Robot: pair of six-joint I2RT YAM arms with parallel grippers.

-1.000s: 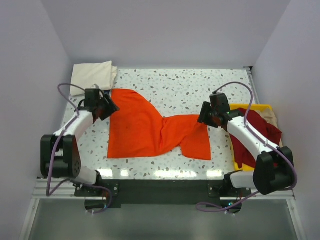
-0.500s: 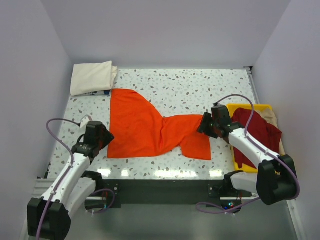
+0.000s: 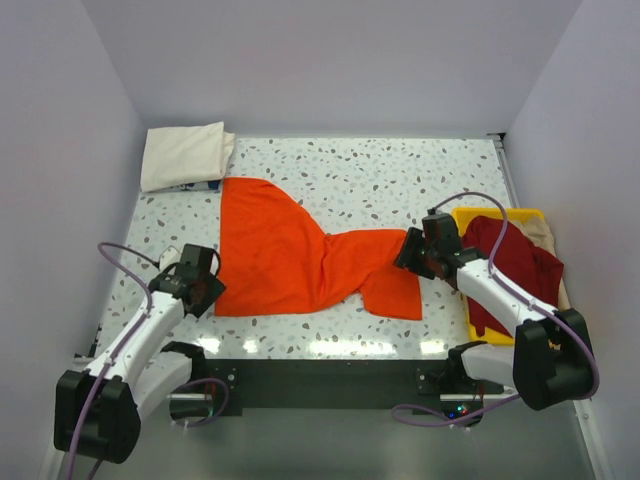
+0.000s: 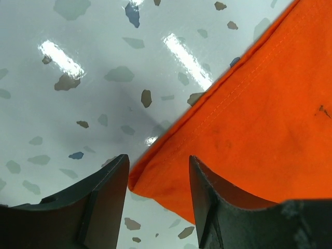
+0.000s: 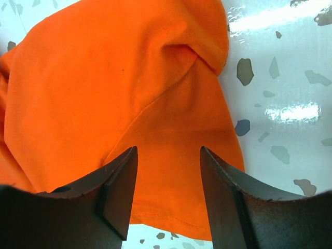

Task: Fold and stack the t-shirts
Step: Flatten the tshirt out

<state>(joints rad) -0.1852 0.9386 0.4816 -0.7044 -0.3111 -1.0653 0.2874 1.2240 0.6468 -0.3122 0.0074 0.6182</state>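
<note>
Shirts lie at three spots across the speckled tabletop. At the far left corner the cream shirt sits folded into a thick pad, well apart from both arms. Just right of it begins the orange shirt, unfolded: its left part lies as a broad flat panel running from far to near, its middle is twisted and bunched, and its right part spreads into a flap toward the near edge. The left hand is at the panel's near left corner. In the left wrist view its two fingers stand apart, with that stitched corner lying on the tabletop in the gap between them; they grip nothing. The right hand is over the shirt's right edge, between the flap and the tray. From its own camera the fingers are likewise spread wide above the cloth, which shows a raised fold near its far right corner and a hem along the near side; nothing is pinched, and whether the tips touch the cloth cannot be told. The yellow tray sits at the right edge of the tabletop, and the red shirt is heaped in it, rumpled, spilling over the right rim, with the right arm crossing above. Tan cloth shows at the tray's far right corner.
</note>
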